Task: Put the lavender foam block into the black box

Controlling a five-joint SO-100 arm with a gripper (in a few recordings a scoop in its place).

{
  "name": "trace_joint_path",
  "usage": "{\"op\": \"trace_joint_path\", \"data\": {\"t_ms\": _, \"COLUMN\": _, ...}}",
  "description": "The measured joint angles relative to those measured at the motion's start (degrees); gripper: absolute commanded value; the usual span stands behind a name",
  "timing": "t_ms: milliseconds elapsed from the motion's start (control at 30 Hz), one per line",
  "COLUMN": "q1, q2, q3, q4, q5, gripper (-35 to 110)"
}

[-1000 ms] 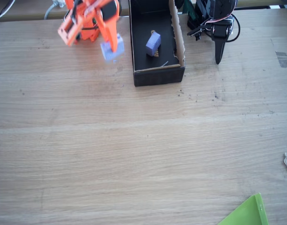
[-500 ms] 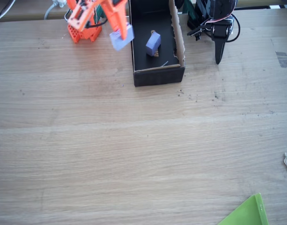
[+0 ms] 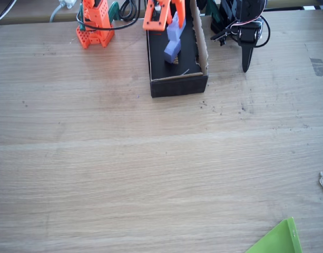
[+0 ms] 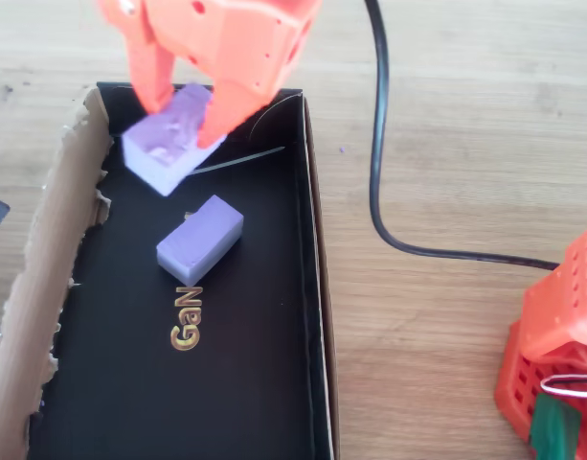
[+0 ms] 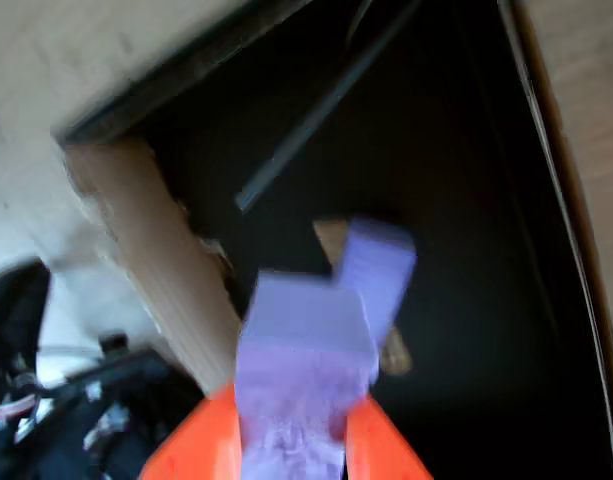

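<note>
Wooden table (image 3: 150,168): black box (image 3: 178,84), green sheet corner (image 3: 277,240).

Lavender foam block (image 4: 169,144) tilted, above open black box (image 4: 312,287) interior.

Orange plastic arm (image 3: 95,23) w/ black cable (image 4: 377,144), orange gripper (image 4: 183,101).

An orange gripper (image 4: 183,91) is seen with a pale lavender foam block (image 4: 169,139) between its fingers. The black box (image 4: 312,287) is black inside, with one long wall of raw tan cardboard and gold lettering printed on its floor. A second lavender block (image 4: 200,240) is seen inside that box. The counter (image 3: 150,174) is light wood-grained, and a lime-green corner (image 3: 277,240) is seen far from the box.
</note>
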Motion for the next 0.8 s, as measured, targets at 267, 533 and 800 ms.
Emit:
{"op": "trace_joint_path", "data": {"t_ms": 267, "q1": -0.35, "q2": 0.0, "q3": 0.0, "q4": 0.97, "q5": -0.35, "gripper": 43}}
{"op": "trace_joint_path", "data": {"t_ms": 533, "q1": -0.7, "q2": 0.88, "q3": 0.0, "q4": 0.88, "q5": 0.26, "gripper": 41}}
{"op": "trace_joint_path", "data": {"t_ms": 800, "q1": -0.97, "q2": 17.84, "q3": -1.23, "q4": 6.94, "q5": 1.23, "gripper": 34}}
